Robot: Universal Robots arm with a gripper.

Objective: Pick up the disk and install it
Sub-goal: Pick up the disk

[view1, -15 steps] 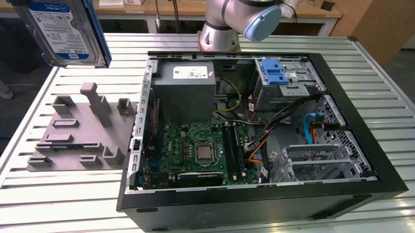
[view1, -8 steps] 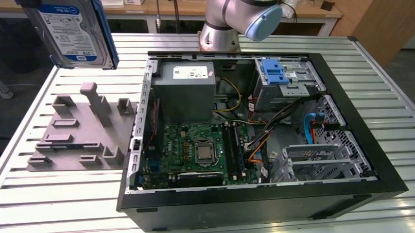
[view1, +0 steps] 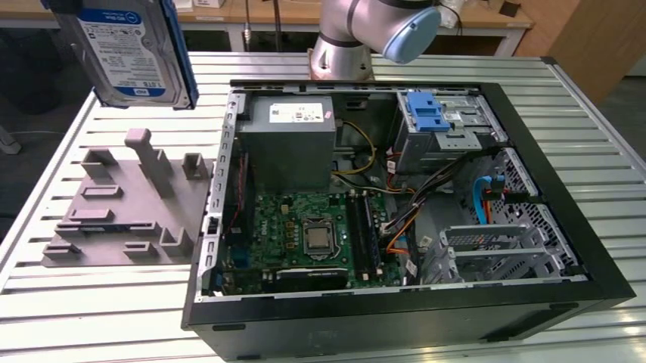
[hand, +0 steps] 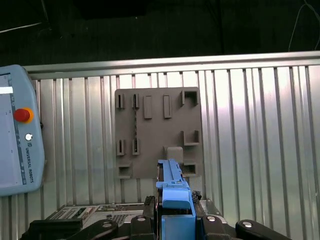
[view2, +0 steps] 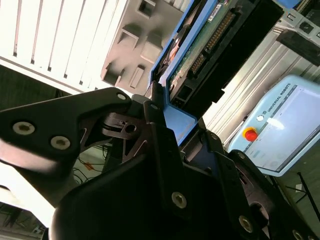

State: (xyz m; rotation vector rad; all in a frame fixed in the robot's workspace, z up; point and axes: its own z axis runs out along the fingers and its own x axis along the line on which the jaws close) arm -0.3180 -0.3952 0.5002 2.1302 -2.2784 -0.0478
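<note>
Slatted table | disk clamped between jaws | above grey fixture

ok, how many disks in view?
1: the disk, held in the tool above the grey holder at the exterior view's left; the case may hide more.

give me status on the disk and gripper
gripper shut on the disk. disk held aloft over the grey fixture, outside the open case. loose cables inside the case.
</note>
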